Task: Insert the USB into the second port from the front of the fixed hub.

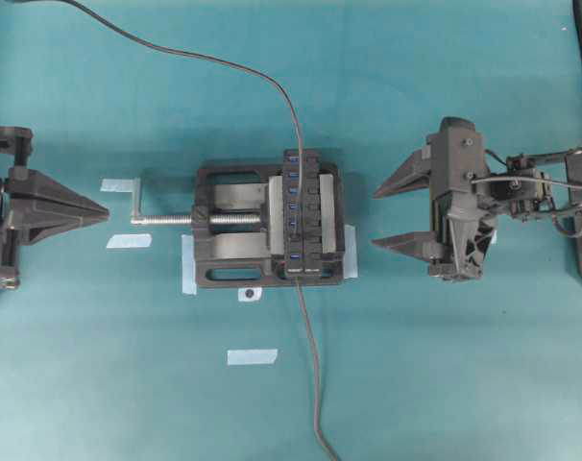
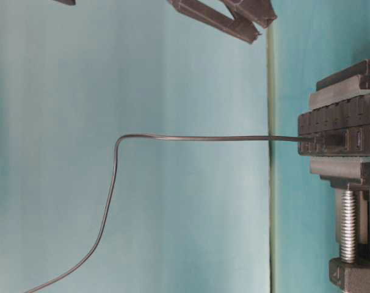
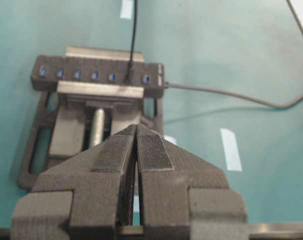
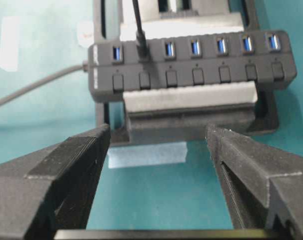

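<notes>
hub: point(image 1: 303, 212) long black bar sitting dead center of the overhead view, clamped in the vise point(image 1: 235, 226), row of blue ports running top to bottom of the frame

plug: point(image 4: 141, 42) it's in the hub. In my right wrist view it fills the second slot from the left end, the end where the hub's own cord point(image 4: 36, 88) comes out. One blue slot to its left, five to its right

plug's cable: point(image 1: 214, 60) leaves the hub at the top and curves off to the upper left of the overhead view

my left gripper: point(image 1: 105, 208) far left of the overhead view, fingers pressed together to a point, nothing between them, well apart from the vise handle point(image 1: 137, 202)

my right gripper: point(image 1: 382, 217) right of center in the overhead view, fingers spread wide, nothing in them, near the hub but not touching it

other stuff: bits of blue tape point(image 1: 252, 356) stuck on the teal table point(image 1: 445, 384), a few under the vise edges
</notes>
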You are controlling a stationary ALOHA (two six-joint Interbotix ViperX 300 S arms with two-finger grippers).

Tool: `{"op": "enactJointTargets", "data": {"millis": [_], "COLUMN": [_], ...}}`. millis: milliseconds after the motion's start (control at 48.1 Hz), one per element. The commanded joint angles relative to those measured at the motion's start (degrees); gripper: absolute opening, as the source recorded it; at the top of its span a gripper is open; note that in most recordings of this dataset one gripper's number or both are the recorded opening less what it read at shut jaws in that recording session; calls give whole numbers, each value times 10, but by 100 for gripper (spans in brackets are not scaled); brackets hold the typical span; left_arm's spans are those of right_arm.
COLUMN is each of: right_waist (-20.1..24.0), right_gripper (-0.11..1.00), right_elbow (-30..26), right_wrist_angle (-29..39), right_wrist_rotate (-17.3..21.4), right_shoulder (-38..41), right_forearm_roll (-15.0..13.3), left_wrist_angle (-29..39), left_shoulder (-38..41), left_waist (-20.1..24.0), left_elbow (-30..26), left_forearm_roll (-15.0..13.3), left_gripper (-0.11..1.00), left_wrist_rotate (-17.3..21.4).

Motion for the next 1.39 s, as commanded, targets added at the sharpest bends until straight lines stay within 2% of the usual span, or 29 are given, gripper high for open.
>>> {"op": "enactJointTargets", "data": {"millis": [0, 1372], "right_waist": [1, 11], "right_gripper": [87, 87], "right_elbow": [-5, -5], "right_wrist_angle": [-5, -5], "right_wrist_rotate": [6, 6], "right_shoulder": [-3, 0], "right_forearm_roll": [1, 1], "left_wrist_angle": [-6, -6], "left_shoulder": [3, -14], "left_waist": [1, 1], "left_elbow": [-7, 1], "left_forearm_roll": [1, 1], "left_gripper": [0, 0], "left_wrist_rotate": [-1, -3]}}
